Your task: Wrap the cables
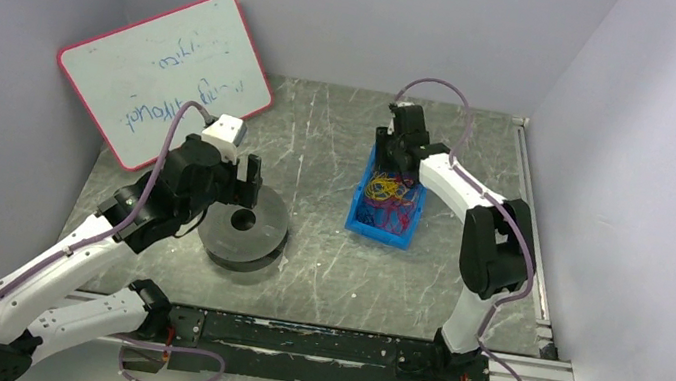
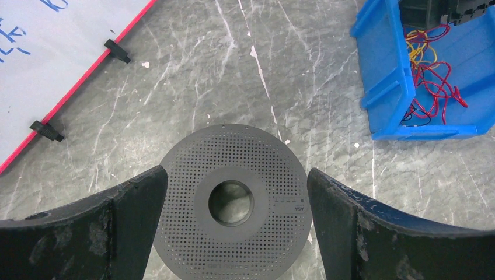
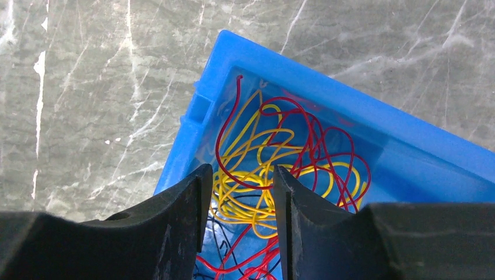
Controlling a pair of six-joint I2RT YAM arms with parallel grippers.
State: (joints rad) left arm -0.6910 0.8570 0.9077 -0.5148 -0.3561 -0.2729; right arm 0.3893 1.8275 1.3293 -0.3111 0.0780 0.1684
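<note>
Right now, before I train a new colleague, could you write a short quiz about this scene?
1. True or false: the left gripper stands open by the grey spool.
2. Where do the red cables lie? A on the spool; B in the blue bin; C on the whiteboard.
3. Fill in: the ___ gripper works at the bin.
Key: 1 true; 2 B; 3 right gripper.
</note>
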